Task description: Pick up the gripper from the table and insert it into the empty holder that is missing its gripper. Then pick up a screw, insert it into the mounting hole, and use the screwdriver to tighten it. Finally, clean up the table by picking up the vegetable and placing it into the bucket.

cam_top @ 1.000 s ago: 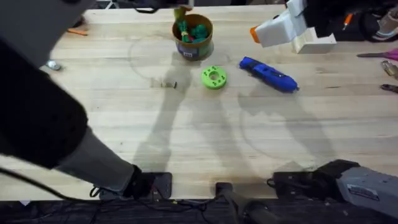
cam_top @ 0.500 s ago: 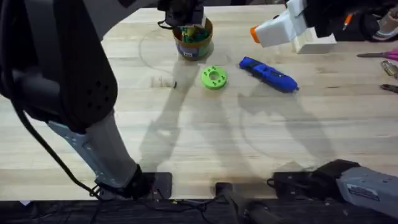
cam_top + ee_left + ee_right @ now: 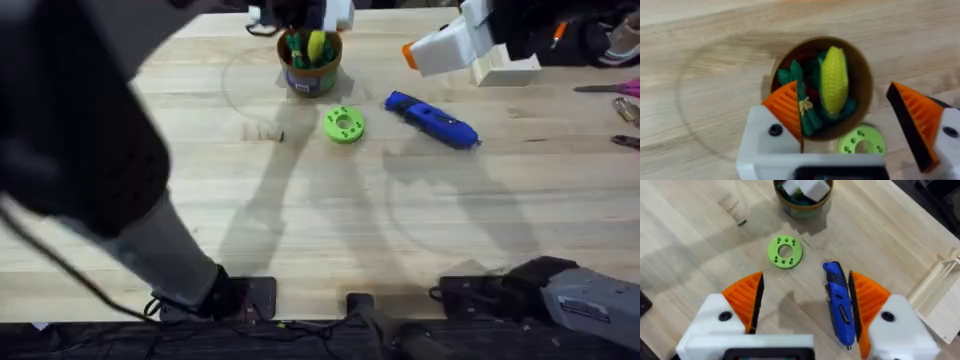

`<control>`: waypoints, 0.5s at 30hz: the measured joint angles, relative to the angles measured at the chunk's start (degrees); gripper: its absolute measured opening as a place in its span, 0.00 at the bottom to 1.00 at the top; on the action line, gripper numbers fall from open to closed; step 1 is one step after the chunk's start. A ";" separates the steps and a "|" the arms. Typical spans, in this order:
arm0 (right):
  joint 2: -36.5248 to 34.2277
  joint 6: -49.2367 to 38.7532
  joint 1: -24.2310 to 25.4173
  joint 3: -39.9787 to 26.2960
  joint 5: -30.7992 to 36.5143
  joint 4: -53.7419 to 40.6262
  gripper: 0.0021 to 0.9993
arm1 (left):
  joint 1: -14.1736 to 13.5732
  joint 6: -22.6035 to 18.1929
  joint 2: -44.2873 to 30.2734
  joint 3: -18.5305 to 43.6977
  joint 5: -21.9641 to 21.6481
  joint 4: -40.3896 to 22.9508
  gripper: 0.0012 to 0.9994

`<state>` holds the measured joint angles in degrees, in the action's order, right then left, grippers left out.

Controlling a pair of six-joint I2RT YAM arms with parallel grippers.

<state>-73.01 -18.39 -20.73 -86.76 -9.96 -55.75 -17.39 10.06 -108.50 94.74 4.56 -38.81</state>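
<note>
Since half a second ago the left arm has swung closer under the overhead camera, and its left gripper (image 3: 847, 135), then low over the bucket (image 3: 310, 62), has lifted enough to bare the bucket's contents; nothing else on the table (image 3: 330, 220) has shifted. The bucket is a small round tan-brown tub with a coloured band, standing upright near the far edge of the table. Inside it a yellow corn cob (image 3: 834, 80) lies on top, its long axis running from near rim to far rim in the left wrist view, beside dark green vegetable pieces (image 3: 805, 107). The left gripper hangs over the bucket with its orange ribbed fingers (image 3: 785, 107) spread wide and holding nothing. A bright green disc (image 3: 344, 124) with holes lies just in front of the bucket. The blue screwdriver (image 3: 432, 119) lies flat to the right of the disc, its long axis slanting across the planks. The right gripper (image 3: 805, 305) hovers above the screwdriver, jaws apart and empty. A tiny screw (image 3: 742, 223) lies left of the disc.
</note>
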 joint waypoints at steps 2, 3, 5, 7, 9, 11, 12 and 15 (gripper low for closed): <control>-0.02 0.00 0.00 0.00 0.00 0.00 0.89 | 0.00 -0.71 3.65 0.00 -0.02 -0.69 0.99; -0.02 0.00 0.00 -0.02 0.00 -0.02 0.89 | 0.00 -1.16 5.87 0.00 -0.02 -1.45 0.99; 0.03 0.00 0.00 -0.01 0.00 -0.09 0.89 | 0.00 -2.26 10.55 0.00 -0.11 -3.56 0.99; 0.34 0.00 0.00 0.00 0.00 -0.33 0.89 | 0.00 -3.05 15.18 0.02 -0.93 -6.92 0.99; 1.21 0.00 0.00 0.00 0.00 -0.45 0.89 | 0.00 -3.82 19.25 0.02 -2.01 -10.81 0.99; 2.98 0.00 0.00 0.00 0.00 -0.69 0.89 | 0.00 -4.72 22.72 0.02 -3.09 -14.40 0.99; 4.21 0.00 0.00 0.00 0.00 -1.04 0.89 | 0.00 -5.07 24.04 0.02 -3.40 -16.01 0.99; 11.08 0.23 0.00 0.00 0.02 -4.67 0.89 | 0.00 -5.98 30.43 -1.73 -4.39 -19.76 0.99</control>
<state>-61.93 -18.17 -20.73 -86.76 -9.94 -60.42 -17.39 4.08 -78.08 93.01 0.17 -58.57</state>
